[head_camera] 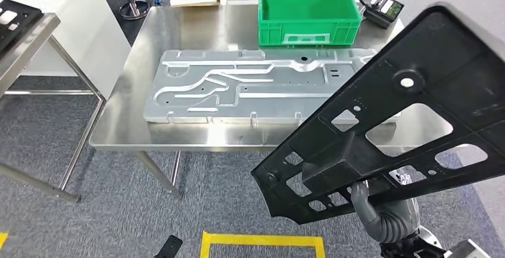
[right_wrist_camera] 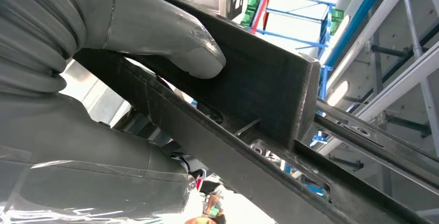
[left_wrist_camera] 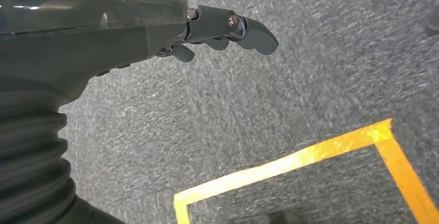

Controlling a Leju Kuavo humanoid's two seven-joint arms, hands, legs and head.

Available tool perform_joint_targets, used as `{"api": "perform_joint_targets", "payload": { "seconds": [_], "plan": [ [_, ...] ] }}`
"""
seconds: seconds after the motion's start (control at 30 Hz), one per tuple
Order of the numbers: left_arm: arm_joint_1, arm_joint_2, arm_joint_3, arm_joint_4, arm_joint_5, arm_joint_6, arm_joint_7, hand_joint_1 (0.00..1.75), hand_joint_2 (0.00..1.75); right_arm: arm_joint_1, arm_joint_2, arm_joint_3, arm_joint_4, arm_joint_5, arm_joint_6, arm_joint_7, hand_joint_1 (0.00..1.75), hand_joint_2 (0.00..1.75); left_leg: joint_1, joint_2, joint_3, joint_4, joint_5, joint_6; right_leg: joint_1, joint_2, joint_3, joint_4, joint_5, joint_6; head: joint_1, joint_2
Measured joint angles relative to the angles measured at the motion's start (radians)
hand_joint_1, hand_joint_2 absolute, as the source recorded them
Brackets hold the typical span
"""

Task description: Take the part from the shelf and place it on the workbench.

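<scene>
A large black plastic part (head_camera: 411, 109) with many cut-outs is held tilted in the air in front of me, its upper end at the right. My right hand (head_camera: 363, 195) grips it from below near its lower edge. In the right wrist view the grey thumb (right_wrist_camera: 171, 38) presses on a black raised block of the part (right_wrist_camera: 259, 89). The steel workbench (head_camera: 128, 121) stands ahead, and the part's lower corner is in the air on my side of its near edge. My left hand (left_wrist_camera: 222, 27) hangs over the carpet with fingers slightly curled, holding nothing.
A grey metal panel (head_camera: 238, 85) lies across the workbench and a green crate (head_camera: 308, 12) stands at its far edge. A second table (head_camera: 24, 31) is at the left. Yellow tape (head_camera: 262, 241) marks the carpet near my feet.
</scene>
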Motion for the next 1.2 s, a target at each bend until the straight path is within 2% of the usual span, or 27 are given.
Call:
{"api": "perform_joint_targets", "payload": {
  "seconds": [0.07, 0.1, 0.13, 0.23, 0.3, 0.33, 0.4, 0.43, 0.47, 0.5, 0.53, 0.57, 0.6, 0.63, 0.77, 0.83, 0.9, 0.93, 0.97, 1.0, 1.07, 1.1, 1.13, 1.2],
  "plan": [
    [0.0, 0.0, 0.0, 0.0, -0.003, 0.0, 0.0, 0.0, 1.75, -0.003, 0.0, 0.0, 0.0, 0.0, 0.0, 0.002, 1.75, 1.75, -0.004, 0.0, 0.037, -0.132, 0.096, 0.013, 0.002, 0.001, 0.024, 0.0, -0.018, 0.005, 0.0, 0.0],
    [-0.001, 0.0, 0.0, 0.0, -0.005, 0.0, 0.0, 0.0, 1.75, -0.005, 0.0, 0.0, 0.0, 0.0, 0.0, 0.003, 1.75, 1.75, -0.007, 0.0, 0.053, -0.18, 0.123, 0.019, 0.002, 0.001, 0.031, 0.0, -0.025, 0.01, 0.0, 0.0],
    [-0.001, 0.001, 0.0, 0.0, -0.005, 0.0, 0.001, 0.0, 1.75, -0.007, 0.0, 0.0, 0.0, 0.0, -0.001, 0.004, 1.75, 1.75, -0.011, 0.0, 0.061, -0.206, 0.136, 0.024, 0.002, 0.001, 0.034, 0.0, -0.031, 0.016, 0.0, 0.0],
    [-0.001, 0.001, 0.0, 0.0, -0.006, -0.006, -0.004, 0.0, 1.75, -0.013, 0.0, 0.0, -0.002, 0.001, 0.0, 0.013, 1.75, 1.75, -0.011, -0.001, 0.07, -0.22, 0.135, 0.033, 0.002, 0.001, 0.04, -0.003, -0.044, 0.034, 0.001, 0.0],
    [-0.002, 0.0, 0.0, 0.0, -0.008, -0.011, -0.009, 0.0, 1.75, -0.025, -0.004, 0.0, -0.005, 0.005, 0.0, 0.02, 1.75, 1.75, -0.005, 0.0, 0.082, -0.235, 0.135, 0.042, 0.004, -0.001, 0.019, 0.044, -0.073, 0.041, 0.001, 0.0],
    [-0.004, 0.0, 0.0, 0.0, -0.01, -0.014, -0.01, 0.0, 1.75, -0.036, -0.008, 0.0, -0.006, 0.011, -0.001, 0.025, 1.75, 1.75, -0.004, 0.001, 0.087, -0.239, 0.133, 0.047, 0.003, -0.002, -0.012, 0.1, -0.098, 0.042, 0.001, 0.0],
    [-0.007, 0.0, 0.0, 0.0, -0.014, -0.022, -0.011, 0.0, 1.75, -0.072, -0.027, -0.003, -0.003, 0.025, -0.002, 0.039, 1.75, 1.75, -0.006, 0.001, 0.09, -0.239, 0.126, 0.053, 0.002, -0.002, -0.1, 0.233, -0.14, 0.046, 0.001, 0.0],
    [-0.008, 0.0, 0.0, 0.0, -0.017, -0.027, -0.011, 0.0, 1.75, -0.1, -0.042, -0.004, 0.002, 0.033, -0.002, 0.05, 1.75, 1.75, -0.007, 0.002, 0.093, -0.237, 0.122, 0.054, 0.002, -0.003, -0.135, 0.272, -0.138, 0.048, 0.001, 0.0],
    [-0.008, 0.0, 0.0, 0.0, -0.019, -0.031, -0.011, 0.0, 1.75, -0.136, -0.058, -0.006, 0.01, 0.04, -0.002, 0.065, 1.75, 1.75, -0.007, 0.001, 0.097, -0.235, 0.117, 0.054, 0.002, -0.003, -0.152, 0.275, -0.113, 0.048, 0.001, 0.0],
    [-0.009, 0.0, 0.0, 0.0, -0.021, -0.035, -0.013, 0.0, 1.75, -0.183, -0.076, -0.007, 0.022, 0.047, 0.0, 0.083, 1.75, 1.75, -0.007, 0.001, 0.102, -0.232, 0.111, 0.053, 0.002, -0.003, -0.151, 0.241, -0.07, 0.048, 0.001, 0.0],
    [-0.01, -0.001, 0.0, 0.0, -0.024, -0.037, -0.016, 0.0, 1.75, -0.242, -0.097, -0.008, 0.043, 0.054, 0.0, 0.108, 1.75, 1.75, -0.008, 0.001, 0.107, -0.227, 0.105, 0.051, 0.002, -0.003, -0.134, 0.178, -0.018, 0.046, 0.001, 0.0],
    [-0.013, -0.002, 0.0, 0.0, -0.027, -0.039, -0.019, 0.0, 1.75, -0.318, -0.119, -0.008, 0.074, 0.062, 0.0, 0.137, 1.75, 1.75, -0.01, 0.001, 0.109, -0.221, 0.099, 0.048, 0.003, -0.002, -0.115, 0.118, 0.021, 0.044, 0.001, 0.0],
    [-0.018, -0.003, 0.0, 0.0, -0.032, -0.04, -0.023, 0.0, 1.75, -0.411, -0.143, -0.007, 0.116, 0.072, -0.002, 0.17, 1.75, 1.75, -0.013, 0.002, 0.107, -0.215, 0.094, 0.046, 0.004, -0.001, -0.101, 0.071, 0.046, 0.042, 0.001, 0.0],
    [-0.024, -0.004, 0.0, 0.0, -0.036, -0.04, -0.025, 0.0, 1.75, -0.511, -0.164, -0.006, 0.166, 0.081, -0.006, 0.202, 1.75, 1.75, -0.016, 0.003, 0.103, -0.209, 0.091, 0.042, 0.005, 0.0, -0.095, 0.044, 0.056, 0.04, 0.001, 0.0],
    [-0.034, -0.005, -0.001, 0.0, -0.052, -0.038, -0.027, 0.0, 1.75, -0.845, -0.218, 0.02, 0.379, 0.172, -0.056, 0.277, 1.75, 1.75, -0.018, 0.0, 0.086, -0.192, 0.081, 0.027, -0.001, -0.004, -0.097, 0.027, 0.057, 0.025, 0.001, 0.0],
    [-0.037, -0.005, -0.001, 0.0, -0.058, -0.036, -0.029, 0.0, 1.75, -0.977, -0.229, 0.057, 0.483, 0.26, -0.109, 0.293, 1.75, 1.75, -0.013, -0.001, 0.049, -0.113, 0.04, 0.014, -0.006, -0.008, -0.094, 0.022, 0.058, 0.018, 0.001, 0.0],
    [-0.039, -0.006, -0.001, 0.0, -0.063, -0.035, -0.033, 0.0, 1.75, -1.103, -0.233, 0.113, 0.607, 0.379, -0.178, 0.305, 1.75, 1.75, -0.005, 0.0, -0.02, 0.017, -0.011, 0.004, -0.007, -0.01, -0.094, 0.023, 0.056, 0.014, 0.0, 0.0],
    [-0.04, -0.006, -0.001, 0.0, -0.065, -0.034, -0.034, 0.0, 1.75, -1.159, -0.234, 0.149, 0.67, 0.452, -0.224, 0.309, 1.75, 1.75, -0.001, 0.0, -0.049, 0.064, -0.019, 0.0, -0.007, -0.01, -0.092, 0.023, 0.054, 0.014, 0.0, 0.0],
    [-0.039, -0.006, -0.001, 0.0, -0.066, -0.034, -0.036, 0.0, 1.75, -1.208, -0.234, 0.188, 0.732, 0.532, -0.276, 0.314, 1.75, 1.75, 0.003, 0.0, -0.061, 0.075, -0.005, -0.002, -0.007, -0.01, -0.088, 0.023, 0.051, 0.015, 0.0, 0.0],
    [-0.039, -0.006, -0.001, 0.0, -0.068, -0.033, -0.038, 0.0, 1.75, -1.247, -0.233, 0.226, 0.788, 0.609, -0.328, 0.32, 1.75, 1.75, 0.005, 0.001, -0.053, 0.045, 0.027, -0.003, -0.008, -0.01, -0.083, 0.023, 0.047, 0.017, 0.0, 0.0],
    [-0.039, -0.007, -0.001, 0.0, -0.071, -0.033, -0.041, 0.0, 1.75, -1.303, -0.22, 0.298, 0.896, 0.738, -0.415, 0.331, 1.75, 1.75, 0.007, 0.002, 0.0, -0.087, 0.109, -0.001, -0.008, -0.01, -0.069, 0.023, 0.038, 0.022, 0.001, 0.0],
    [-0.04, -0.007, -0.001, 0.0, -0.073, -0.033, -0.043, 0.0, 1.75, -1.323, -0.208, 0.332, 0.953, 0.787, -0.45, 0.338, 1.75, 1.75, 0.005, 0.002, 0.025, -0.145, 0.133, 0.002, -0.007, -0.007, -0.066, 0.023, 0.035, 0.025, 0.001, 0.0],
    [-0.042, -0.007, -0.001, 0.0, -0.075, -0.033, -0.044, 0.0, 1.75, -1.336, -0.194, 0.364, 1.009, 0.829, -0.48, 0.346, 1.75, 1.75, 0.004, 0.002, 0.042, -0.182, 0.141, 0.005, -0.006, -0.005, -0.065, 0.021, 0.035, 0.03, 0.001, 0.0],
    [-0.046, -0.008, -0.001, 0.0, -0.079, -0.034, -0.045, 0.0, 1.75, -1.342, -0.166, 0.419, 1.109, 0.887, -0.521, 0.366, 1.75, 1.75, 0.0, 0.002, 0.052, -0.204, 0.134, 0.013, -0.004, -0.002, -0.065, 0.016, 0.037, 0.041, 0.001, 0.0]
  ]
}}
